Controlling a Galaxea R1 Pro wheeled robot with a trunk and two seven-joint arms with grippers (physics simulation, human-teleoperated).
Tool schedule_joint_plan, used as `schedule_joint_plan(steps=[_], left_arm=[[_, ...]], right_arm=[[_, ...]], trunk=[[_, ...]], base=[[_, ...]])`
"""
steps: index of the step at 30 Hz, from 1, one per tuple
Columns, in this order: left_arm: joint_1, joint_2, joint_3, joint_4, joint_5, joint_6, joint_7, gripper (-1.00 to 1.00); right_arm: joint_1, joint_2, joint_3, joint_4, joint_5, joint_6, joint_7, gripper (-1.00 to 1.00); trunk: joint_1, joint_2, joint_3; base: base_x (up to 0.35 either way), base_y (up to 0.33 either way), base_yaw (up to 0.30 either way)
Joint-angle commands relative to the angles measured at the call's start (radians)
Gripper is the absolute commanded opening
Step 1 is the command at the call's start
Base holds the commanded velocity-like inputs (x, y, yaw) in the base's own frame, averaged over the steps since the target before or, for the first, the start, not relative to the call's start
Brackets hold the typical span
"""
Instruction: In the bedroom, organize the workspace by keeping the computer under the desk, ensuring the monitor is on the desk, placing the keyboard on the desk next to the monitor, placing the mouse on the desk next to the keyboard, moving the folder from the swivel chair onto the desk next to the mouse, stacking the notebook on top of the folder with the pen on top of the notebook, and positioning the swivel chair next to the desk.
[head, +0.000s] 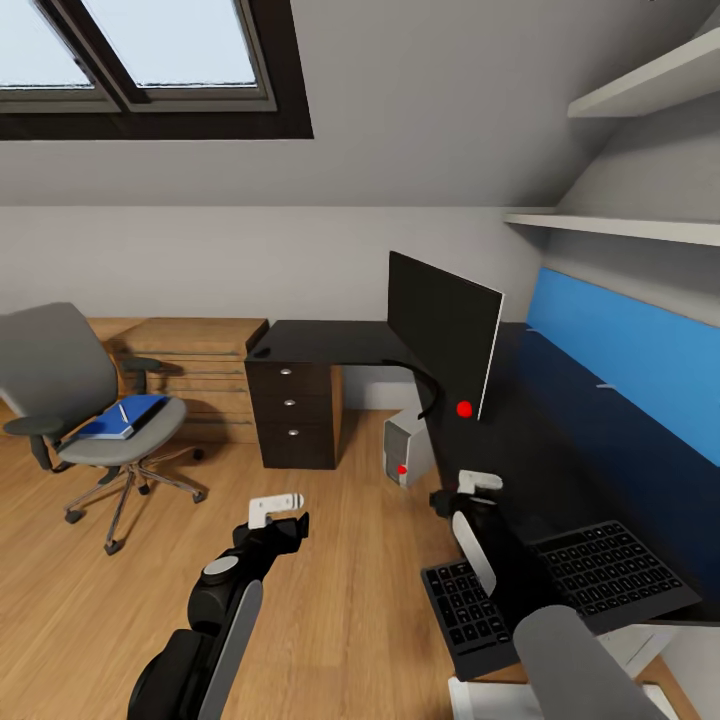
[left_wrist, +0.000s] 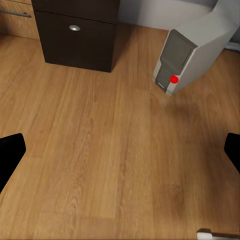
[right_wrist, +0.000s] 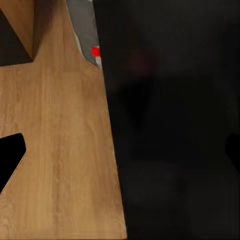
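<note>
My right gripper (head: 470, 492) hovers over the near edge of the desk (head: 560, 440), just beyond the far corner of the keyboard (head: 560, 590), and my right arm crosses over the keyboard's left part. The keyboard lies flat on the desk's near end with its long axis running across my view, roughly square to the monitor (head: 445, 340), which stands further along the desk, well apart from the keyboard, its red dot toward me. So of my 2 arms the right is much the nearer to keyboard, monitor and desk; I judge that any nudge of the keyboard toward the monitor would be away from me along the desk, and the right arm's job. In the right wrist view both of that gripper's dark fingertips sit at opposite edges with bare desk and floor between, so its jaws stand apart and hold nothing. My left gripper (head: 280, 512) hangs over the wooden floor (head: 330, 600), jaws likewise spread and empty; the computer (left_wrist: 192, 52) stands ahead of it, under the desk. The folder (head: 128, 416) lies on the seat of the chair (head: 75, 400), off to my left and well apart from either gripper, with a thin white pen (head: 123, 412) on it; the left arm is the nearer one for that.
</note>
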Motion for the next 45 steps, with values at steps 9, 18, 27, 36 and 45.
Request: schedule_joint_plan(steps=[9,18,27,36,45], left_arm=[[-0.001,0.000,-0.001,0.004,0.009,0.002,0.010,1.00],[-0.001,0.000,-0.001,0.004,0.011,0.002,0.010,1.00],[-0.001,0.000,-0.001,0.004,0.011,0.002,0.010,1.00],[-0.001,0.000,-0.001,0.003,0.011,0.002,0.009,1.00],[-0.001,0.000,-0.001,0.002,0.011,0.002,0.009,1.00]], right_arm=[[0.107,0.003,0.104,-0.198,-0.015,-0.001,-0.063,1.00],[0.142,0.003,0.126,-0.242,-0.018,0.000,-0.062,1.00],[0.153,0.005,0.132,-0.278,-0.023,0.000,-0.061,1.00],[0.158,0.005,0.133,-0.280,-0.023,-0.001,-0.059,1.00],[0.158,0.005,0.133,-0.280,-0.023,-0.002,-0.059,1.00]], trunk=[[0.000,-0.001,-0.001],[0.000,-0.001,-0.001],[0.000,-0.001,-0.001],[0.000,-0.001,-0.001],[0.000,-0.001,-0.001]], base=[[0.000,0.000,0.000],[0.000,0.000,0.000],[0.000,0.000,0.000],[-0.047,0.205,-0.155],[-0.082,0.313,-0.275]])
